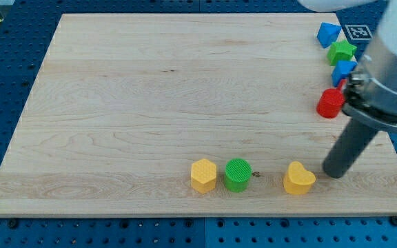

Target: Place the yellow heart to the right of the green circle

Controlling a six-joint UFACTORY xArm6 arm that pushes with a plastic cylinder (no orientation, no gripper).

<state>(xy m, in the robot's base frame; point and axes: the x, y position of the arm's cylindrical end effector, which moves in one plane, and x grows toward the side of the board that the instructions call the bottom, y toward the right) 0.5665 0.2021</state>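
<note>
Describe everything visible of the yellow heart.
The yellow heart is a small block, plastic by its look, lying flat on the wooden board near the view's bottom edge. It sits apart from the green circle, to that block's right. My tip stands just right of it; contact cannot be told.

My arm ends in a straight, dark grey, matt cylindrical rod, and my tip [333,171] is its blunt lower end. Above the rod sits a black clamp-like collar beneath a broad, smooth, light grey rounded housing.
</note>
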